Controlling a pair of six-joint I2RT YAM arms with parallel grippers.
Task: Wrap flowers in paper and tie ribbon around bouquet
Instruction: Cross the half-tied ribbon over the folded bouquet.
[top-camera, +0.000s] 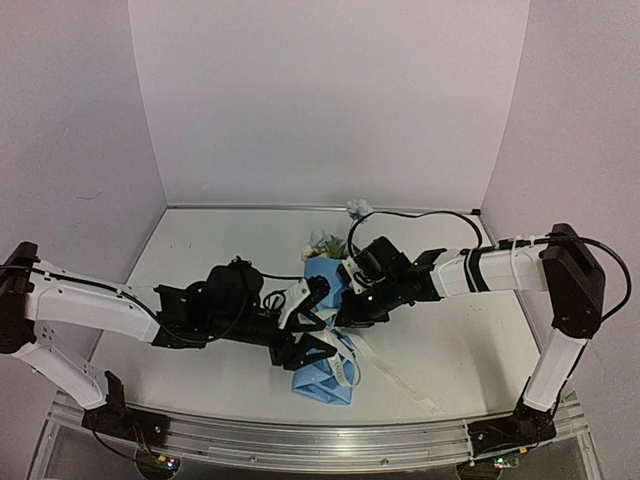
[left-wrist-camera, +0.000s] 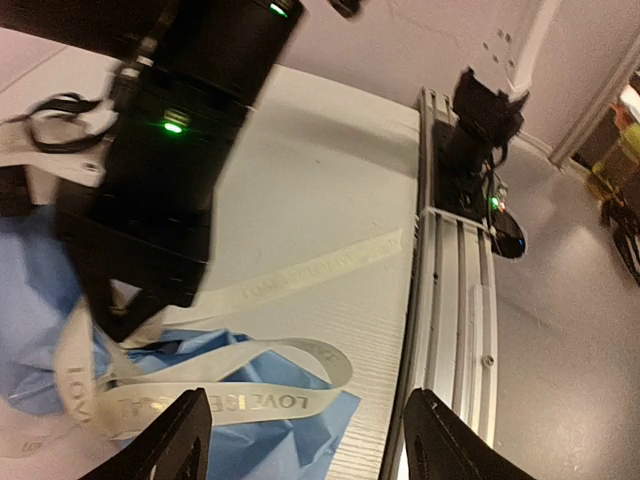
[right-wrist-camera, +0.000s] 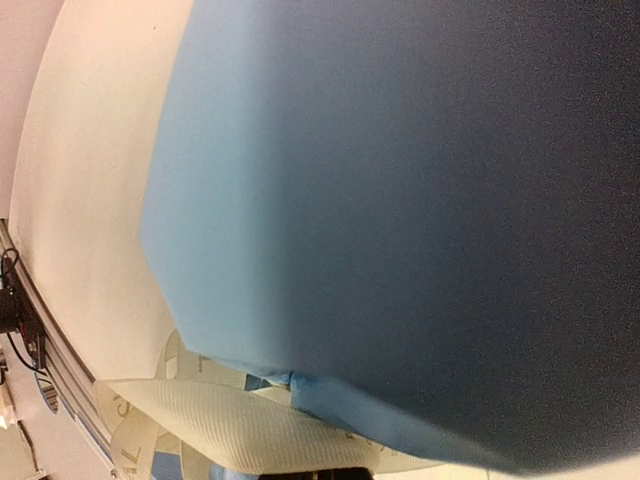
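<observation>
Bouquet: the bouquet (top-camera: 322, 385) lay across the middle of the bench (top-camera: 200, 250), narrow end toward the arm bases and wide end away from them.
Flowers: the flowers (top-camera: 325, 240) showed pale blooms and green leaves at the far, wide end of the cone.
Paper: the paper (left-wrist-camera: 290, 445) was wrapped round the stems. Up close it filled nearly all of the right wrist view, so that camera sat almost against the cone.
Ribbon: the ribbon (left-wrist-camera: 250, 400) lay in loose loops over the narrow end, and one tail trailed off flat across the bench toward the near right. No tight knot was visible, so the tie looked unfinished.
Why placed so: with the cone flat on the bench, both arms could meet over its waist, where the ribbon had to cross.
Right tool: the right tool (left-wrist-camera: 115, 315) was closed, its tip down at the ribbon loops on the paper, probably to pin the wrap in place. Whether it pinched ribbon or paper could not be made out.
Left tool: the left tool (left-wrist-camera: 308, 420) stood wide apart and held nothing. Its fingers (left-wrist-camera: 185, 440) framed the looped ribbon and the paper edge just beyond them without touching either.
Surroundings: the metal rail (left-wrist-camera: 455, 300) ran along the near edge of the bench.
</observation>
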